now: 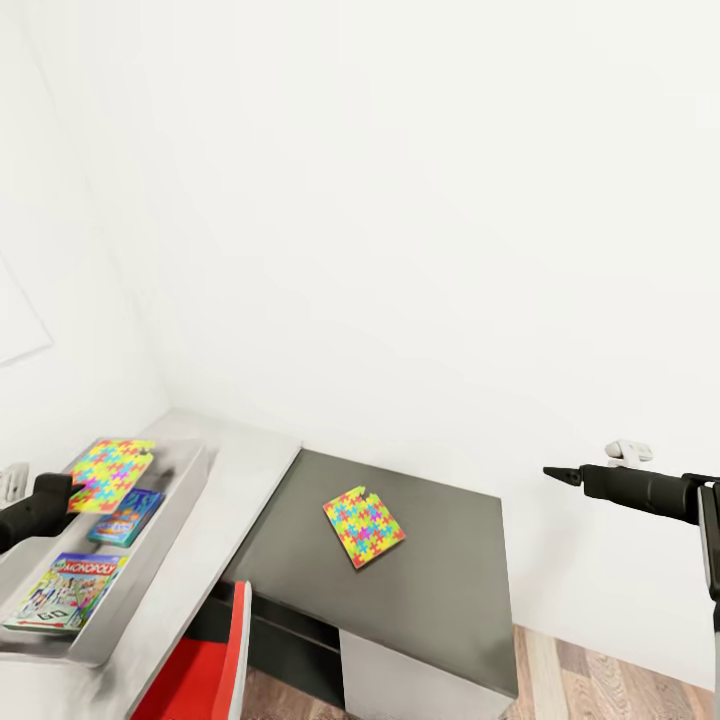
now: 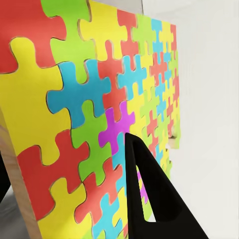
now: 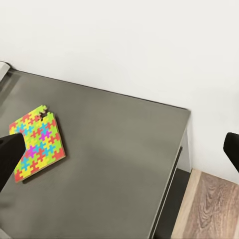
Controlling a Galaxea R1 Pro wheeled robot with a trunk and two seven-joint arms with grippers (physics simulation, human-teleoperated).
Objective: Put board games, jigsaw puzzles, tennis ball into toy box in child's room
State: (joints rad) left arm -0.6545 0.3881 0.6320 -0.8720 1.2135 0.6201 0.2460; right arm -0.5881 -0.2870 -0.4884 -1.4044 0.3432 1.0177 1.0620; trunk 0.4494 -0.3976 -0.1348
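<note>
The light grey toy box [image 1: 165,540] sits on the table [image 1: 235,500] at the left. Inside it lie a blue board game [image 1: 127,517] and a pale green-white one [image 1: 68,590]. My left gripper [image 1: 72,490] is shut on a jigsaw puzzle [image 1: 112,470], holding it over the box's far end. In the left wrist view a black finger [image 2: 149,199] presses on that puzzle [image 2: 89,89]. The second jigsaw puzzle [image 1: 363,525] [image 3: 37,142] lies flat on the lower dark cabinet. My right gripper [image 1: 565,474] [image 3: 122,149] hovers open beyond the cabinet's right side. The tennis ball is out of view.
The dark grey cabinet top [image 1: 440,580] adjoins the table and stands lower. A red chair [image 1: 200,670] is tucked at the table's front. White walls close in behind and to the left. A wood plank floor [image 1: 600,680] shows at the lower right.
</note>
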